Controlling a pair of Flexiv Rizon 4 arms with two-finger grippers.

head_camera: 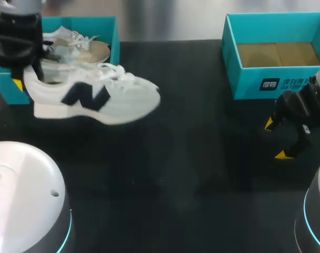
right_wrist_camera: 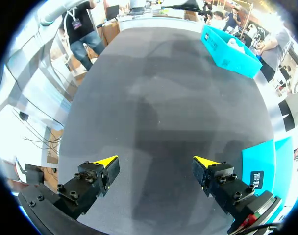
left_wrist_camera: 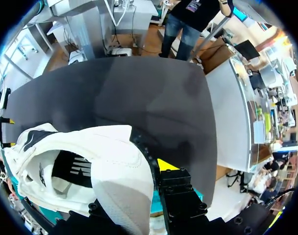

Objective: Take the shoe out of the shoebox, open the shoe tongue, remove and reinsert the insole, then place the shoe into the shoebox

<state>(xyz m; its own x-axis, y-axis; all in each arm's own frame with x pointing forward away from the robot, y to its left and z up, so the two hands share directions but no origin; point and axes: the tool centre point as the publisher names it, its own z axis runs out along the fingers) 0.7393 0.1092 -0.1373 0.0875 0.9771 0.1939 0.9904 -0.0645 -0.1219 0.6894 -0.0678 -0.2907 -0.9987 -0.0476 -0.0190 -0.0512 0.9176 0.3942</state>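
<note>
Head view: pinching the heel of the white sneaker with dark side logo [head_camera: 97,97] between the jaws of the left gripper [head_camera: 26,79], aloft, the teal cardboard shoebox [head_camera: 110,26] close beside those jaws; spreading the jaws of the right gripper [head_camera: 280,139] wide around nothing. Seemingly leaving tongue, insole and reboxing pending.
</note>
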